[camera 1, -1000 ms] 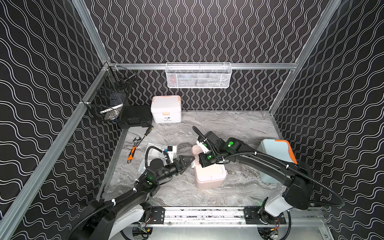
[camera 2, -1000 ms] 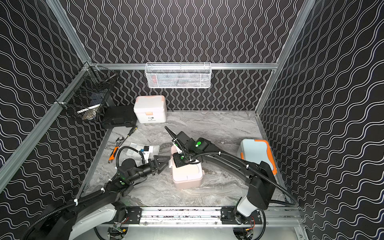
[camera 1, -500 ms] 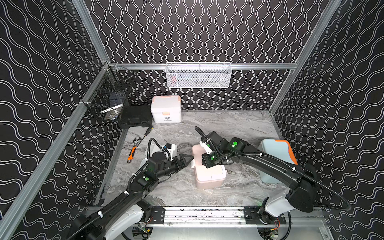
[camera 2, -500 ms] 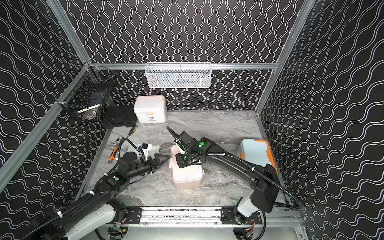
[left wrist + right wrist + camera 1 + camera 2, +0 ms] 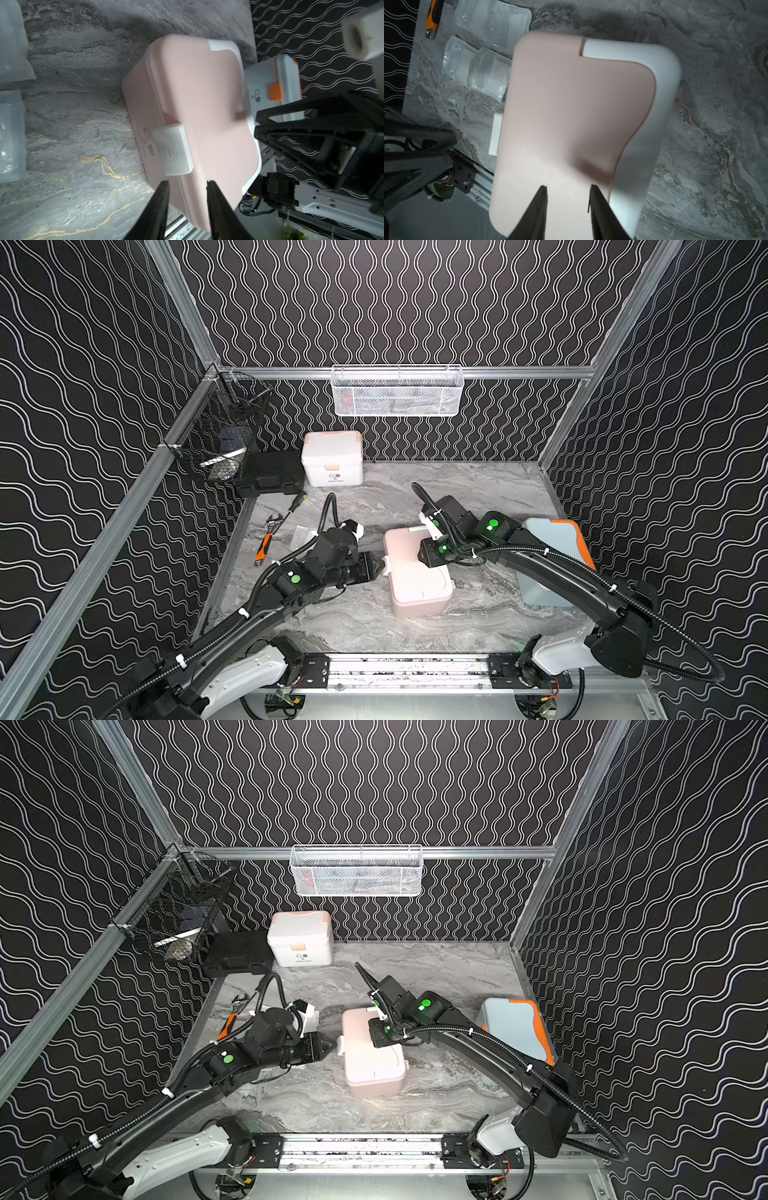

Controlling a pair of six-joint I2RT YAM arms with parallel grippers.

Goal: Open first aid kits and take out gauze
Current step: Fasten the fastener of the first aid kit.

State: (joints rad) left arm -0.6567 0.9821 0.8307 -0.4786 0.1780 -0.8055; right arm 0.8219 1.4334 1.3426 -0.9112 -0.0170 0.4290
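Currently the pink first aid kit is set mid-table, shut, white latch turned to 9 o'clock toward the left gripper, narrowly parted, empty. Right gripper, likewise parted and empty, is held over the lid, presumably bracing. Gauze packets are laid at its 10 o'clock.

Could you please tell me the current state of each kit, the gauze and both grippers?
Pink kit: lid down, upright.
White kit: closed, upright.
Blue kit: closed.
Gauze packets: out, lying on the table.
Left gripper: open, empty.
Right gripper: open, empty, over the pink kit.
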